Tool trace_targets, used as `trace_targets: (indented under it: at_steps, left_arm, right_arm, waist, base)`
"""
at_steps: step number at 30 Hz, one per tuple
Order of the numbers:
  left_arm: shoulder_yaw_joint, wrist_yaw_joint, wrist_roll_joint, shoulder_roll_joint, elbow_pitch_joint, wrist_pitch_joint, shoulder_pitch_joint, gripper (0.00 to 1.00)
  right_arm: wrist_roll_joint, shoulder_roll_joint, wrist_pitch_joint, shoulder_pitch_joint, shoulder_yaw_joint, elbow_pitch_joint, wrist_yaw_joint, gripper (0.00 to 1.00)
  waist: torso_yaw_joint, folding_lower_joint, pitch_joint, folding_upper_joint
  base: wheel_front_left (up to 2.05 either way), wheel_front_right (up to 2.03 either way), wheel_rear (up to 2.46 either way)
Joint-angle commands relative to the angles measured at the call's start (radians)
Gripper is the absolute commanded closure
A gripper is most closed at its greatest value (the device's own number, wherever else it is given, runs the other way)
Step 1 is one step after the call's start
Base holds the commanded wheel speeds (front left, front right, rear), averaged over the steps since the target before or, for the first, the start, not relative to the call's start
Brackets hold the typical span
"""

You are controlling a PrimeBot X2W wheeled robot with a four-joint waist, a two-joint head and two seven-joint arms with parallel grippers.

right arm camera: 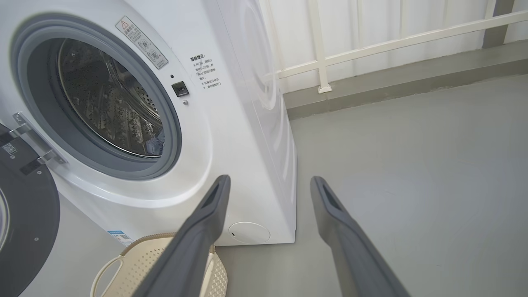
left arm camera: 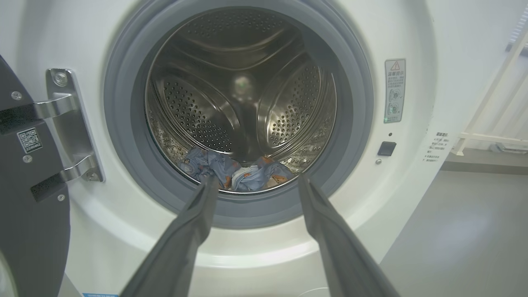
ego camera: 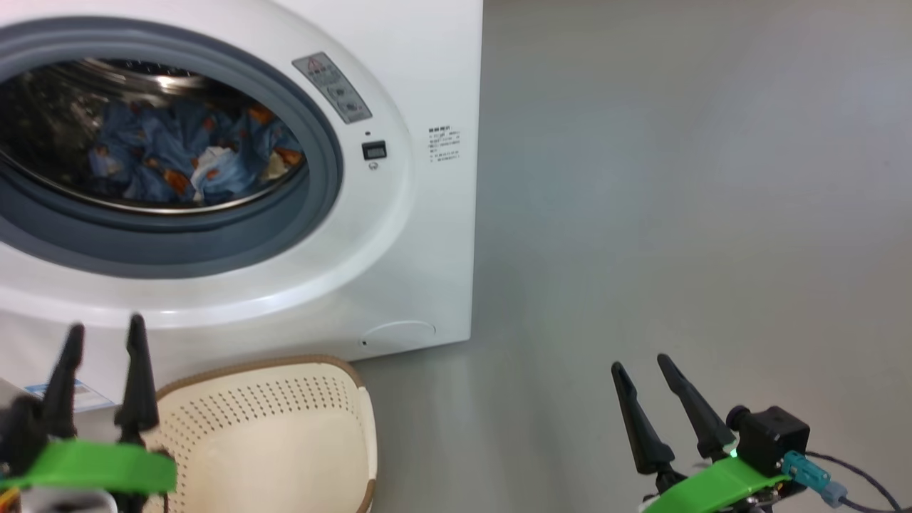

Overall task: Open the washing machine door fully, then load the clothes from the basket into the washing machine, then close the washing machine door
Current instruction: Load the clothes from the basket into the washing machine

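Loading looks done, clothes (ego camera: 189,160) inside the washing machine (ego camera: 427,71) upper left, basket (ego camera: 271,399) below looks empty; left gripper (ego camera: 105,324) and right gripper (ego camera: 640,362) gape wide, holding nothing, so next I swing the door (right arm camera: 24,214), lower left, shut.

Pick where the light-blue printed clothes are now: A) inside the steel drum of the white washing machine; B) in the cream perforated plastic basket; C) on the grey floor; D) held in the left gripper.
A: the light-blue printed clothes lie low in the steel drum, and the visible inside of the cream perforated plastic basket is bare.
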Motion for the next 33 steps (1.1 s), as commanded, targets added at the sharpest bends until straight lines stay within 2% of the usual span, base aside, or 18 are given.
trace_targets:
  at_steps: [1, 9, 19, 27, 33]
  left_arm:
    - [0.048, -0.003, 0.026, 0.017, -0.037, -0.005, 0.02, 0.0]
    - [0.112, -0.009, 0.123, -0.051, -0.114, -0.005, 0.162, 0.0]
    - [0.156, -0.015, 0.174, -0.125, -0.126, -0.005, 0.279, 0.0]
    - [0.169, -0.018, 0.172, -0.155, -0.144, -0.005, 0.311, 0.0]
    - [0.153, -0.019, 0.177, -0.156, -0.149, -0.005, 0.317, 0.0]
  right_arm:
    - [-0.016, 0.003, -0.005, 0.005, 0.015, -0.024, 0.002, 0.0]
    - [-0.057, 0.003, -0.005, 0.039, 0.012, -0.042, 0.002, 0.0]
    - [-0.079, 0.003, -0.005, 0.059, -0.014, -0.059, 0.002, 0.0]
    - [-0.079, 0.003, -0.005, 0.07, -0.022, -0.073, 0.002, 0.0]
    - [-0.08, 0.003, -0.005, 0.088, -0.041, -0.096, 0.002, 0.0]
  waist:
    - [0.007, 0.0, -0.037, 0.0]
    - [0.007, 0.0, -0.076, 0.0]
    - [0.005, 0.0, -0.099, 0.0]
    - [0.002, 0.0, -0.106, 0.0]
    - [0.01, 0.0, -0.112, 0.0]
  base:
    - [0.0, 0.0, 0.0]
    - [0.0, 0.0, 0.0]
    - [0.0, 0.0, 0.0]
    - [0.0, 0.0, 0.0]
    - [0.0, 0.0, 0.0]
